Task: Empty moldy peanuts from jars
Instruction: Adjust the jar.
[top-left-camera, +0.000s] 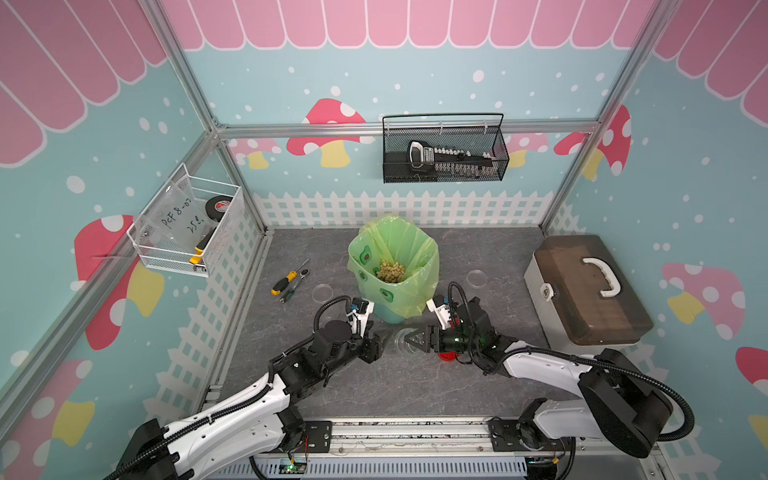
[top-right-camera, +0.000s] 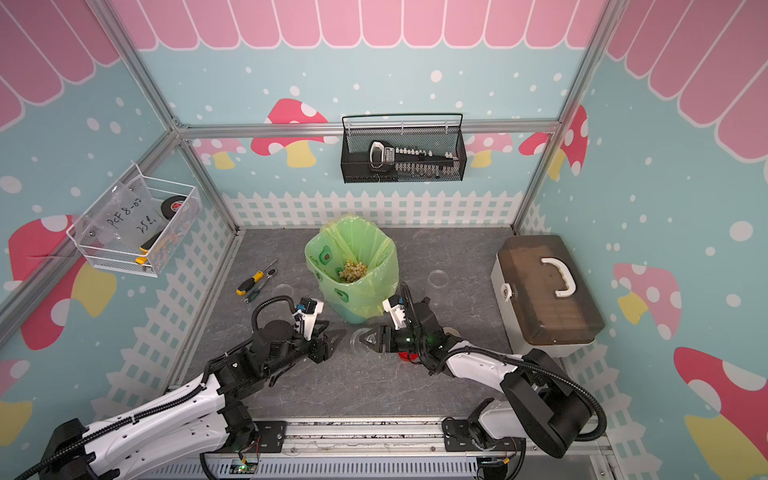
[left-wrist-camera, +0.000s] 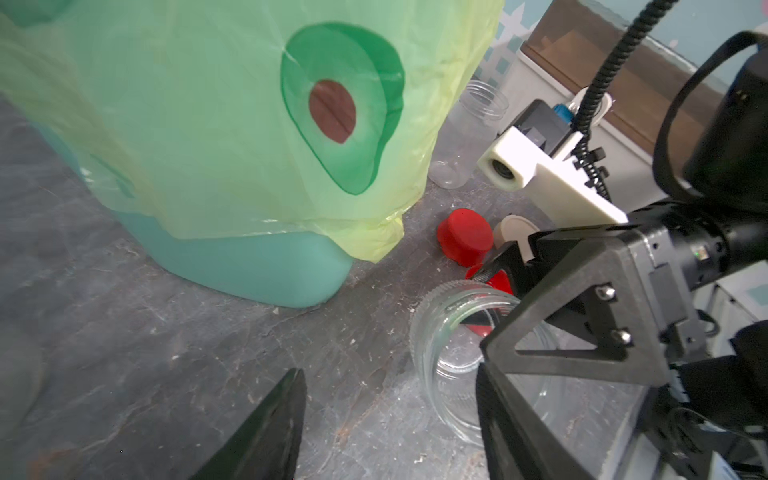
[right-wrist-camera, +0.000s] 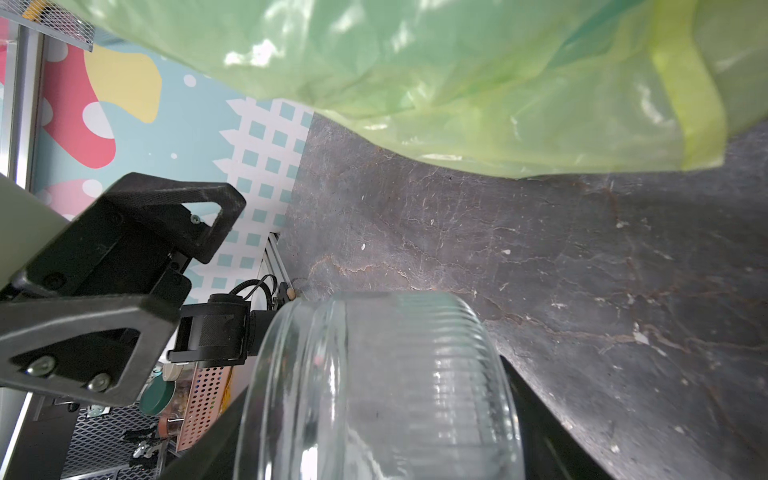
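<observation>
Only in both top views are the moldy peanuts (top-left-camera: 390, 271) seen (pale tan heap), inside the green-bagged bin (top-left-camera: 419, 249) at mid-counter. In the wrist views the clear jar (right-wrist-camera: 374, 395) is shown empty, tipped sideways, pinched by the right gripper (top-left-camera: 409, 341) fingers; the left gripper (top-left-camera: 381, 344) fingers are spread.

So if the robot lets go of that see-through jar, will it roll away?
Probably: the jar is round and held on its side in the right gripper. It looks empty, so likely light. Its smooth clear wall may slip.
</observation>
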